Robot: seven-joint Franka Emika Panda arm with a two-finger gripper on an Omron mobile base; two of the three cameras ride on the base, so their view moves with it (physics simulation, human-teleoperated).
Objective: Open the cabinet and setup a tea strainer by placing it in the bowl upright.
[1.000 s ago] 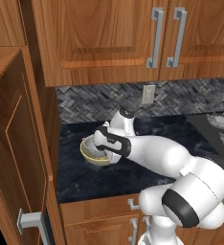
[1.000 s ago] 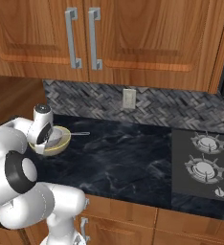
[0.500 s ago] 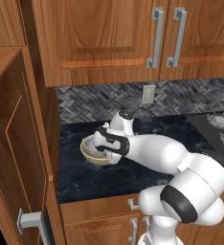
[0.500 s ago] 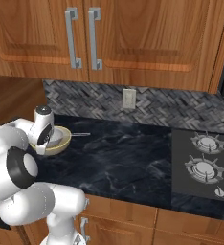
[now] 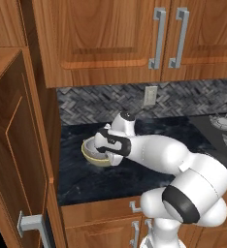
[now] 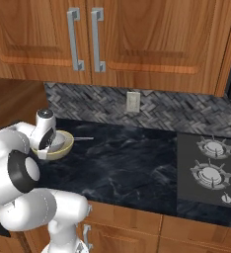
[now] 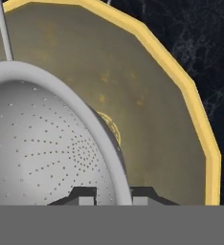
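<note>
Hand [image 7: 113, 191] clamps tea strainer [image 7: 47, 143] rim inside bowl [image 7: 157, 119].

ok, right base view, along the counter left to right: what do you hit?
bowl with the tea strainer in it and the gripper shut on the strainer's rim → wall outlet on the backsplash → stove burners

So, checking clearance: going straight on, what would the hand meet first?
Likely the inner wall of the round beige bowl; the hand is already shut on the perforated silvery strainer rim.
</note>
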